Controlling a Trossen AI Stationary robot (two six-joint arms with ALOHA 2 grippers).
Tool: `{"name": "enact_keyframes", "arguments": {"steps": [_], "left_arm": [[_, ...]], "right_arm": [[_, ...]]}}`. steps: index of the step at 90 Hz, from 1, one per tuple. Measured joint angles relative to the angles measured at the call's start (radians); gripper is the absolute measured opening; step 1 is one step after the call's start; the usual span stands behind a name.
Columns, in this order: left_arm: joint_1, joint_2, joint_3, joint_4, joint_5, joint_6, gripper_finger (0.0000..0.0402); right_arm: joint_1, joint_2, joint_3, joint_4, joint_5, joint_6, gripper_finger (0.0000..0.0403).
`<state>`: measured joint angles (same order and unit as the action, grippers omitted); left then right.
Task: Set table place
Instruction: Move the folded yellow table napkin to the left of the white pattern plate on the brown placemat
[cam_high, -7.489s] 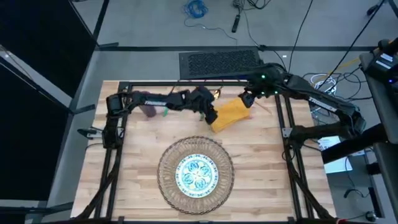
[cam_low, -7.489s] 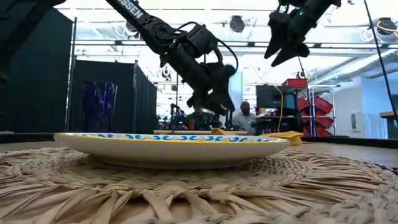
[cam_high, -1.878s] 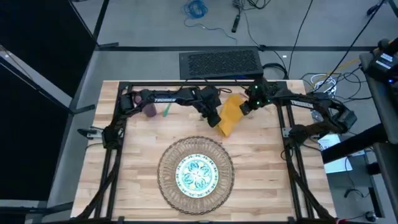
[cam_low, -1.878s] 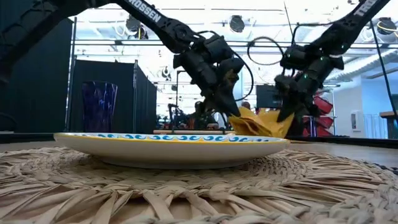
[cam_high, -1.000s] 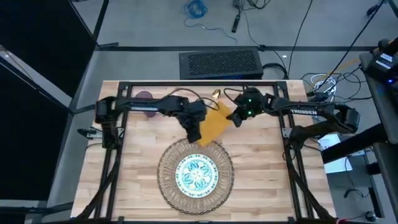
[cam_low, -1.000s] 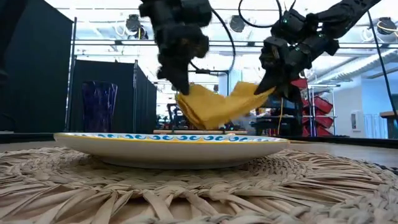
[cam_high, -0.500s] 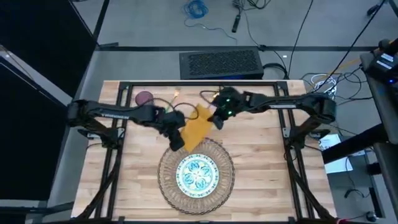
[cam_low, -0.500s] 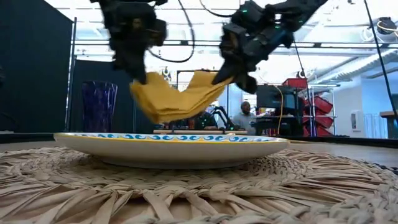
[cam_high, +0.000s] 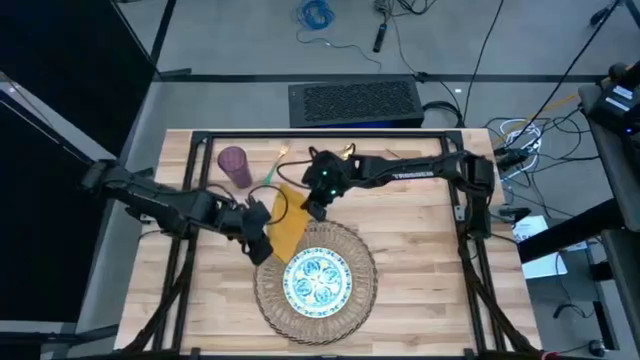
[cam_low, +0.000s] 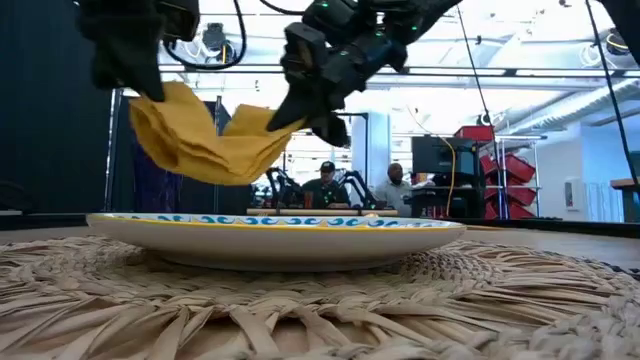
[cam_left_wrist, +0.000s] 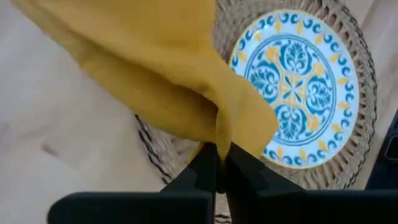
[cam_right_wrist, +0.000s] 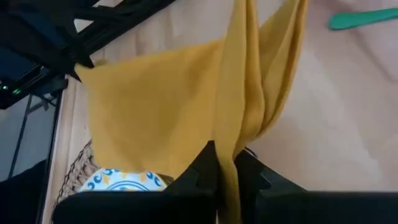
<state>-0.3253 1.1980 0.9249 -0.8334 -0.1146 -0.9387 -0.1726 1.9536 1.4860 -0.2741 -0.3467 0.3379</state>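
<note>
Napkin (cam_high: 287, 228) held aloft, left tool (cam_high: 261, 243) clamped on one edge; right tool (cam_high: 311, 209) on another

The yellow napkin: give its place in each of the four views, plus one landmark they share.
High view: the yellow napkin hangs between both pincers, over the mat's upper-left edge.
Low view: upper left, above the plate.
Left wrist view: across the upper left.
Right wrist view: fills the centre.
Shared landmark: the patterned plate.

The hanging napkin (cam_high: 288, 226) covers part of the mat's (cam_high: 352, 301) rim nearest the tabletop's (cam_high: 420, 250) left edge. Fork and spoon (cam_high: 275, 170) are small but separate.
</note>
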Motion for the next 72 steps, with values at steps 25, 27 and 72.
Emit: {"name": "enact_keyframes", "arguments": {"steps": [25,27,72], "left_arm": [[-0.204,0.003,0.000,-0.072,-0.063,-0.271,0.0000],[-0.219,0.006,0.000,-0.068,-0.068,-0.289,0.0000],[-0.346,0.120,0.000,0.056,-0.141,-0.459,0.0000]], "right_arm": [[0.011,0.025,0.007,0.019,0.011,0.011,0.0000],[0.012,0.025,0.007,0.019,0.015,0.011,0.0000],[0.070,0.077,0.007,0.139,0.027,0.063,0.0000]]}}
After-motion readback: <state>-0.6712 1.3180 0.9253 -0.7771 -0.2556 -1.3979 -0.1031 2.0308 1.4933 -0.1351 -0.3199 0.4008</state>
